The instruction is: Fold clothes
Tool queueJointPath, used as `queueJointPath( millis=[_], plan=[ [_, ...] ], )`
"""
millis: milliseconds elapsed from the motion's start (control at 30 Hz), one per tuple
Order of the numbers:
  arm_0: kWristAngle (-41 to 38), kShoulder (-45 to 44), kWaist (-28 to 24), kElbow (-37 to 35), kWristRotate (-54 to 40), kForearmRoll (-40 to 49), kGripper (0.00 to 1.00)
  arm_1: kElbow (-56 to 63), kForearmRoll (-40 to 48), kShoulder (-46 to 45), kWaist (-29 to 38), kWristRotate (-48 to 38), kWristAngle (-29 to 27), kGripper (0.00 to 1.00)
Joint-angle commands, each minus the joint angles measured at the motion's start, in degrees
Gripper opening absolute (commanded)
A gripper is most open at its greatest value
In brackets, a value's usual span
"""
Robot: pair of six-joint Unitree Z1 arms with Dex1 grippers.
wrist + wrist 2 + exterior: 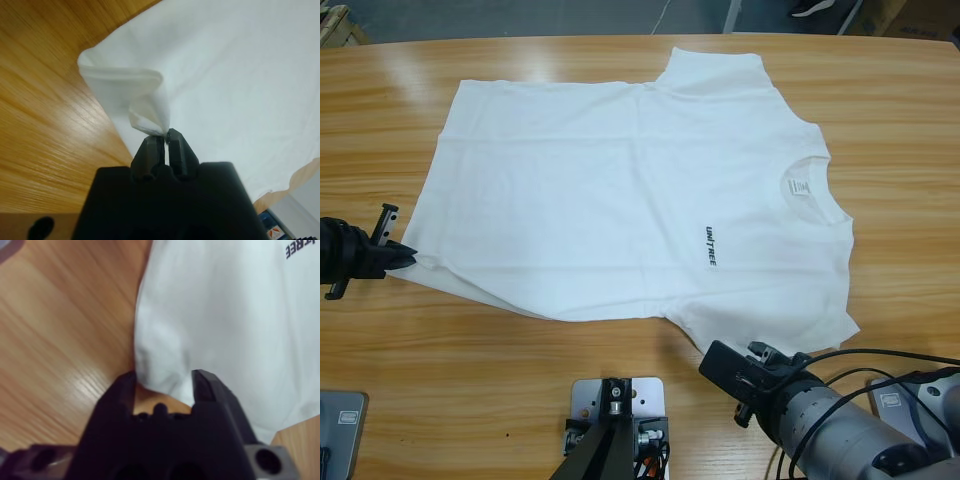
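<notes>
While the plain white short-sleeved cotton T-shirt [630, 190] lies spread flat on the long wooden table [500, 380], collar toward the right and dark chest lettering [710, 246] face up, the left gripper [164, 137] pinches a bunched hem corner [145, 107] at the shirt's lower left, jaws closed tight on the fabric. The right gripper [164, 382] sits at the near sleeve edge [155, 360], jaws parted wide with the white cloth lying between their tips, not clamped.

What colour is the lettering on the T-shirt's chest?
Dark, nearly black lettering on the white T-shirt, clearest in the high view.
</notes>
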State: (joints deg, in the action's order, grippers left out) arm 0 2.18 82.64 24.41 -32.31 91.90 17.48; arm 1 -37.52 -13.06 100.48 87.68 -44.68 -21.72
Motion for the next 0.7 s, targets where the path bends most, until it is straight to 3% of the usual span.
queueJointPath(
  millis=[33, 400, 567, 700],
  plan=[
    [0.02, 1.56, -0.42, 1.46, -0.48, -0.78, 0.000, 0.38, -0.82, 3.14, 0.56, 1.44, -3.25, 0.000],
    [0.00, 2.07, -0.42, 1.37, -0.07, -1.02, 0.000, -7.30, -11.97, -6.49, -0.56, 10.95, -0.70, 0.000],
    [-0.07, 2.47, -0.42, 1.27, 0.12, -1.81, 0.000, -11.24, -11.14, -2.27, -5.20, 15.68, -0.52, 0.000],
    [0.02, 2.65, -0.42, 0.76, 0.14, -1.88, 0.000, -11.61, -11.23, 2.00, -10.39, 17.05, -4.05, 0.000]
  ],
)
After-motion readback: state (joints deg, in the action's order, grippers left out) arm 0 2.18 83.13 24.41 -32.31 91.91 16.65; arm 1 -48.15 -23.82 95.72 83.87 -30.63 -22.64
